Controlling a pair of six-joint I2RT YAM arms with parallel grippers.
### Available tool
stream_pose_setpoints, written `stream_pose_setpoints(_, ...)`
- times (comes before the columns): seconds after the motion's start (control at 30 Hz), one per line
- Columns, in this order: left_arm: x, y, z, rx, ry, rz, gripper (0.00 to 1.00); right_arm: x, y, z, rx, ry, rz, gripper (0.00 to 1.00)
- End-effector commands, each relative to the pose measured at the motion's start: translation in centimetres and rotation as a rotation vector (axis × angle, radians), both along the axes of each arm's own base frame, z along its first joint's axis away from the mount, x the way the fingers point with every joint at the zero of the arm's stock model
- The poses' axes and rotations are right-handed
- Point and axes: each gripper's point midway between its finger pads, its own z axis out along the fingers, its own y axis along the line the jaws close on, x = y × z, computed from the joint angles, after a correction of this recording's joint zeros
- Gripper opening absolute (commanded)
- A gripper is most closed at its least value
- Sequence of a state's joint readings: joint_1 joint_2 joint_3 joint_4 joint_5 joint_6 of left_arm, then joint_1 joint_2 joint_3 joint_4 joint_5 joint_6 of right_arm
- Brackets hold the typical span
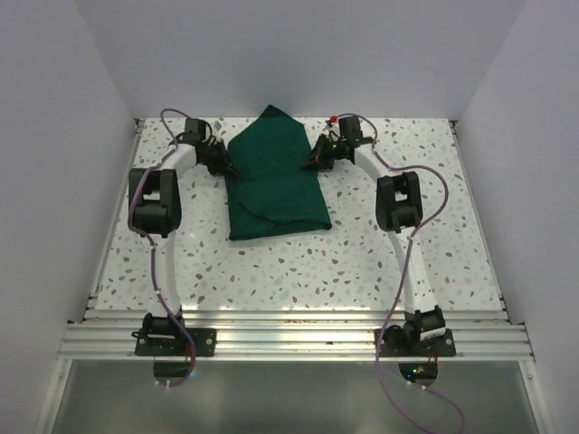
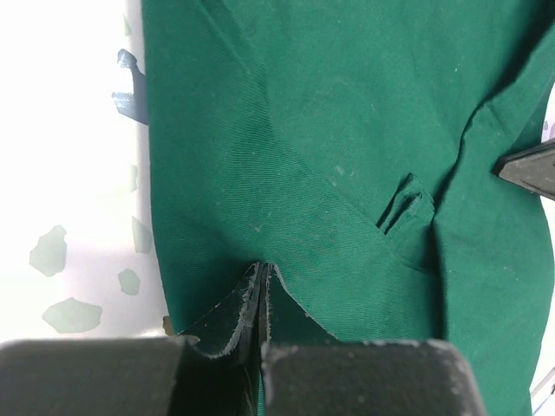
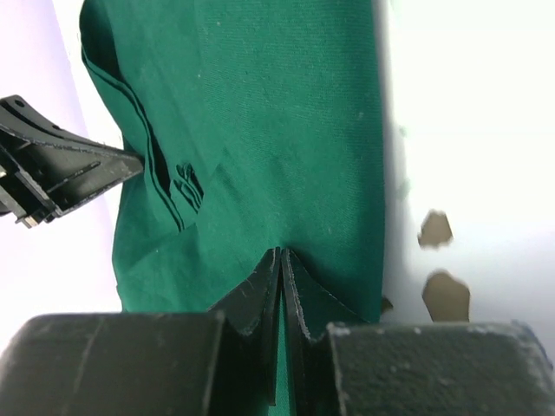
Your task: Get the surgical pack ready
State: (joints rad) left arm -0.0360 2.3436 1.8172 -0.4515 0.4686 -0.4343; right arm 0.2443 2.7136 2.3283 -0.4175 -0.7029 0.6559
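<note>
Speckled white table (image 1: pixel 362 262) bearing a folded green cloth (image 1: pixel 276 185), left gripper (image 1: pixel 232 170) pinching the cloth's left edge, jaws closed tight, right gripper (image 1: pixel 307 165) likewise clamping the right edge

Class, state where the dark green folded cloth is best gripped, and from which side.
Probably pinch the dark green matte cloth at its thin side edges, coming in low from left and right: it lies folded and limp, so only edges offer a lip. The left gripper and right gripper have jaws shut there.
</note>
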Motion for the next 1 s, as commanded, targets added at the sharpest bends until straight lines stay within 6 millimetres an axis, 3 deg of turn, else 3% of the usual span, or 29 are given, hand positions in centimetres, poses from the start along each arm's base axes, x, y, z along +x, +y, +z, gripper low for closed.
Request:
stream_pose_setpoints(0.0,-3.4,0.3,-4.0,0.042,0.143,-0.007,0.0,-2.1,-0.9,-0.5,-0.046,0.07,0.003,0.07)
stream_pose_setpoints(0.03,-3.9,0.4,-3.7,0.046,0.145,-0.008,0.0,-3.2,-1.1,-1.6,-0.058,0.103,0.007,0.07)
stream_pose_setpoints(0.07,-4.4,0.5,-3.8,0.048,0.151,-0.009,0.0,-3.4,-1.2,-0.8,-0.056,0.097,0.006,0.07)
stream_pose_setpoints(0.1,-6.0,0.5,-4.8,0.051,0.189,-0.009,0.0,-3.9,-1.3,-0.9,-0.056,0.111,0.007,0.06)
stream_pose_setpoints(0.17,-7.0,0.5,-4.2,0.048,0.189,-0.013,0.0,-5.5,-1.8,-1.8,-0.072,0.151,0.008,0.05)
stream_pose_setpoints(0.2,-8.6,0.4,-5.0,0.044,0.224,-0.02,0.0,-5.9,-1.8,-0.8,-0.076,0.142,0.006,0.05)
stream_pose_setpoints(0.27,-9.6,0.4,-4.1,0.045,0.21,-0.025,0.0,-7.6,-2.1,-1.6,-0.073,0.182,0.006,0.05)
stream_pose_setpoints(0.3,-11.0,0.5,-4.6,0.047,0.234,-0.028,0.0,-7.9,-2.0,-0.1,-0.056,0.164,0.012,0.05)
stream_pose_setpoints(0.33,-11.2,0.4,-3.8,0.049,0.212,-0.034,0.0,-9.1,-2.3,-0.8,-0.065,0.193,0.013,0.05)
stream_pose_setpoints(0.47,-12.2,0.5,-2.3,0.054,0.195,-0.05,0.0,-11.4,-3.1,0.3,-0.099,0.195,0.04,0.05)
stream_pose_setpoints(0.6,-10.3,0.5,0.6,0.051,0.118,-0.043,0.0,-12.1,-3.4,2.7,-0.101,0.15,0.046,0.05)
stream_pose_setpoints(0.63,-9.5,0.4,1.2,0.046,0.094,-0.037,0.0,-11.2,-3.1,4.2,-0.089,0.092,0.045,0.05)
stream_pose_setpoints(0.7,-7.3,0.1,2.7,0.029,0.026,-0.03,0.0,-10.1,-2.8,5.4,-0.075,0.041,0.053,0.05)
stream_pose_setpoints(0.73,-6.9,-0.1,2.2,0.015,0.033,-0.027,0.0,-8.6,-2.4,7.1,-0.054,-0.012,0.056,0.06)
stream_pose_setpoints(0.77,-5.4,-0.3,3.2,0.006,0.0,-0.026,0.0,-8.1,-2.0,6.6,-0.034,0.003,0.059,0.06)
stream_pose_setpoints(0.8,-5.1,-0.2,2.1,0.006,0.026,-0.02,0.0,-6.6,-1.4,8.1,-0.01,-0.046,0.059,0.06)
stream_pose_setpoints(0.93,-2.5,-0.8,1.7,-0.038,0.011,-0.009,0.0,-3.8,-0.4,7.1,0.037,-0.047,0.019,0.06)
stream_pose_setpoints(0.97,-1.8,-0.9,1.9,-0.041,0.0,-0.006,0.01,-3.6,-0.3,5.4,0.048,-0.001,0.008,0.06)
